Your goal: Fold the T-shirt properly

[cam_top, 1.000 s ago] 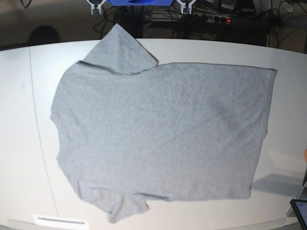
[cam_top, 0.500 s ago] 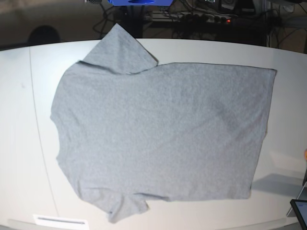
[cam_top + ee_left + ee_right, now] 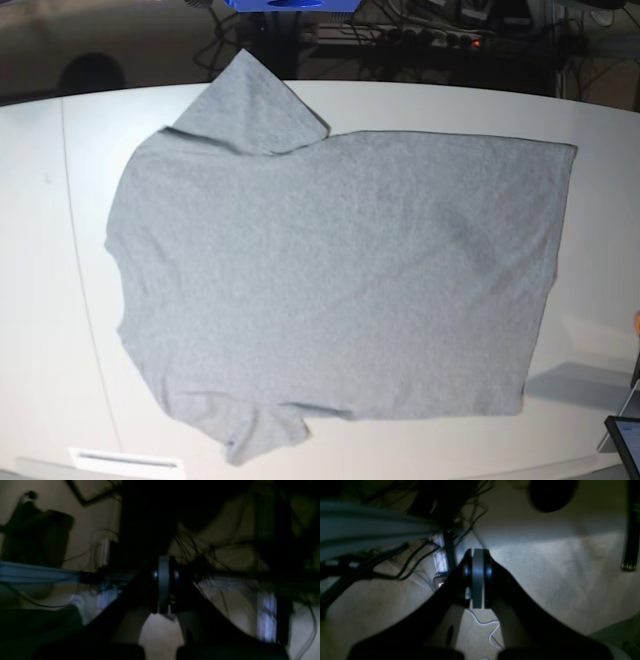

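Both end effectors, left (image 3: 163,585) and right (image 3: 478,578), clenched empty, off the worktop (image 3: 40,300). T-shirt (image 3: 340,280) flat; lower-left sleeve crumpled, risks a crooked fold.

Neither arm shows in the base view. In the left wrist view the left gripper (image 3: 163,585) appears as a dark, dim shape: its two jaws run up from the lower edge and meet at a rounded tip, pressed together with no gap and nothing between them. In the right wrist view the right gripper (image 3: 478,578) stands the same way, its jaws closed flat against each other at the tip, holding nothing.
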You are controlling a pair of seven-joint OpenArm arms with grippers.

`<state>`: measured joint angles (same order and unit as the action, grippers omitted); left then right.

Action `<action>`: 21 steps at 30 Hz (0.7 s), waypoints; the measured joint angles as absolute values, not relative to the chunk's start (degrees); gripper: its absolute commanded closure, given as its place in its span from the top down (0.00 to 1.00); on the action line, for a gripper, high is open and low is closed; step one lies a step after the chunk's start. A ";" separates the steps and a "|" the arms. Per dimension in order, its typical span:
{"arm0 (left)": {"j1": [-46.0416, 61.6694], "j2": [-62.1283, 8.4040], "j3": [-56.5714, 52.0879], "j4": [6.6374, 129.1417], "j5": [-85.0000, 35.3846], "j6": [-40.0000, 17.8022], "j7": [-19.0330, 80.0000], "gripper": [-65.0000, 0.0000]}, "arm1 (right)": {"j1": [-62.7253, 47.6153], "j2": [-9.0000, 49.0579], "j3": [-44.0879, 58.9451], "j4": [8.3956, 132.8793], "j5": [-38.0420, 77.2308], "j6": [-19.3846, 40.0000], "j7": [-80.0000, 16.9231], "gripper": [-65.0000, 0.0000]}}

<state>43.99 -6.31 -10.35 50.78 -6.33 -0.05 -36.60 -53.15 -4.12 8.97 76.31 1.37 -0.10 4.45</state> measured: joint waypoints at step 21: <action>57.08 -10.87 -4.12 64.79 -7.31 -0.01 -65.30 0.00 | -66.02 -5.41 11.53 100.95 2.35 -0.25 3.62 0.00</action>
